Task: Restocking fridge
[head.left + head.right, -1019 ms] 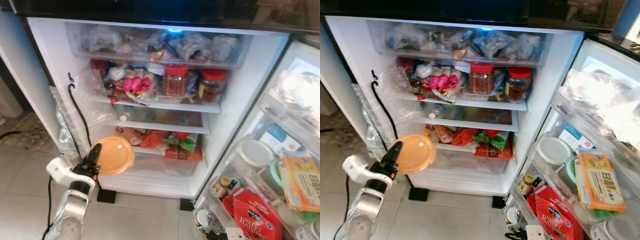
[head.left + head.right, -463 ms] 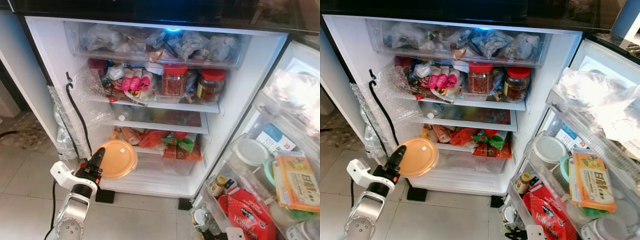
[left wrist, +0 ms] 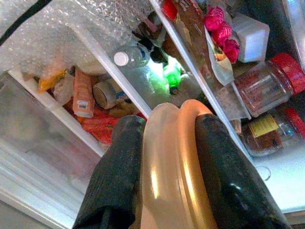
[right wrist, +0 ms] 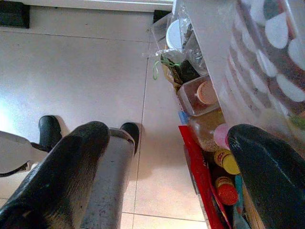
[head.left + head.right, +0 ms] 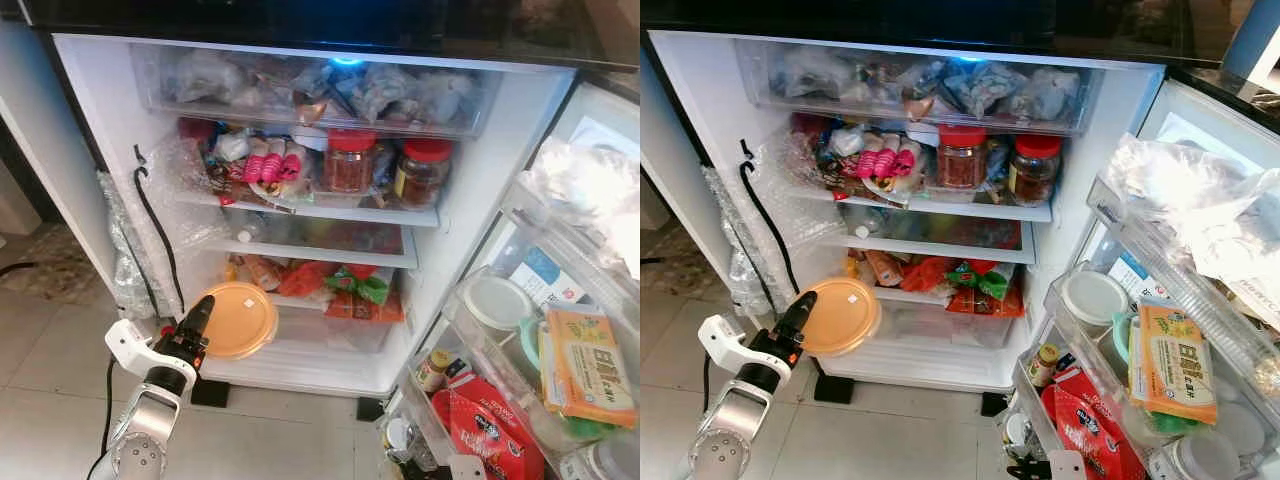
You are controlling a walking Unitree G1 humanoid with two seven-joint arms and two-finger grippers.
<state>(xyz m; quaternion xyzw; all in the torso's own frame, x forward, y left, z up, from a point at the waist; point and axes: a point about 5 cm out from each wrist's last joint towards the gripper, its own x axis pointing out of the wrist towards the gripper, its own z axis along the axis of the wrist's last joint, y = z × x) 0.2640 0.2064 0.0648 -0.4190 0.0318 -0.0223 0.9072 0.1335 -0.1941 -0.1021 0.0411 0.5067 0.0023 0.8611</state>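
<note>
Black fingers of the left gripper (image 5: pixel 197 318) clamp the near edge of a round orange plastic container with a matching lid (image 5: pixel 236 319), holding it edge-on in front of the open white fridge (image 5: pixel 90 110), level with the clear bottom drawer (image 5: pixel 320 338). Just past the container, on the shelf above the drawer, lie red and green snack packets (image 5: pixel 340 290). Higher and further back stand two red-lidded glass jars (image 5: pixel 350 160) beside pink wrapped items (image 5: pixel 270 162). A black cable (image 5: pixel 155 225) hangs down the bubble-wrapped inner wall beside the gripper. Over the tiled floor (image 4: pixel 86 62), the right gripper (image 4: pixel 167 162) hangs with its fingers spread wide apart, holding nothing
</note>
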